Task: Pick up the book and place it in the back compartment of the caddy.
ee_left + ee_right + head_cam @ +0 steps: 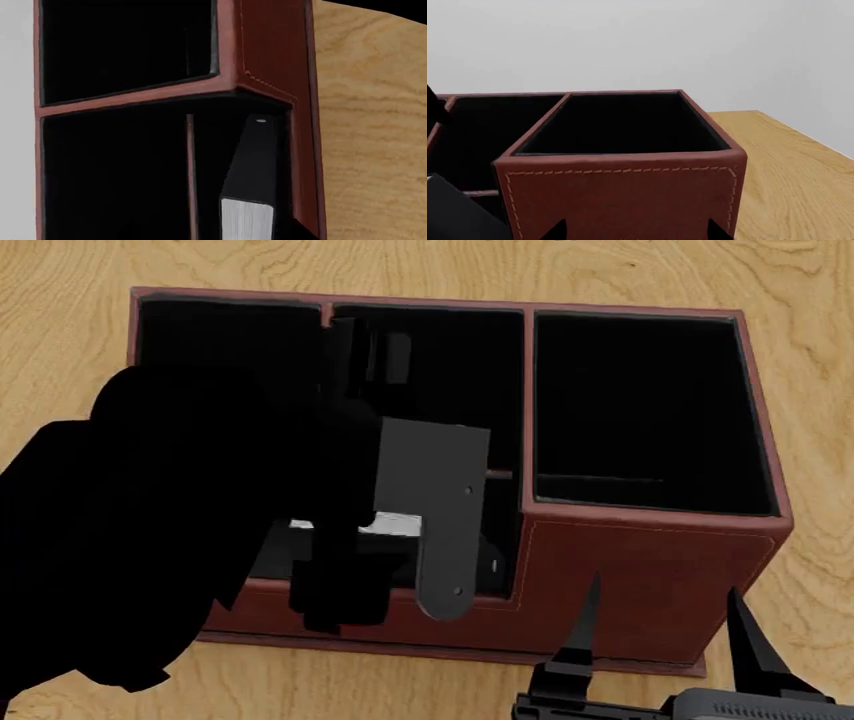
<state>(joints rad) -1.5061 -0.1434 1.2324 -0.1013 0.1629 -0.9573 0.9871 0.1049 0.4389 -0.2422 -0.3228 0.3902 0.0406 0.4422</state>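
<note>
Two tools are in play: the left tool (400, 530), mostly hidden behind its own dark arm in the head view, hangs over the caddy (641, 580), and whether it grips the book (248, 217) cannot be told, while the right tool (661, 635) waits spread open and empty by the caddy's near wall. Standing on end against a side wall, white page edge showing, the book belongs in the back compartment (447, 380), so it should go in upright, clear of the crossbar (499, 474), above the worktop (801, 280).
</note>
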